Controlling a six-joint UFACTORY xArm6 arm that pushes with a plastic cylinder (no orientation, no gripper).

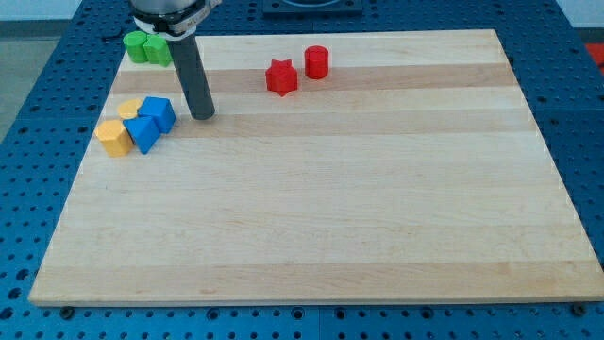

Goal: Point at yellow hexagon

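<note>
A yellow hexagon (113,138) sits near the board's left edge, touching a blue triangular block (143,131). A blue cube (158,112) and a second yellow block (131,107) stand just behind them in one cluster. My tip (202,115) rests on the board to the right of the blue cube, a short gap from it, and about a hand's width right of the yellow hexagon.
Two green blocks (146,47) sit at the board's top-left corner, behind the rod. A red star (280,76) and a red cylinder (316,62) stand near the top middle. The wooden board (321,208) lies on a blue perforated table.
</note>
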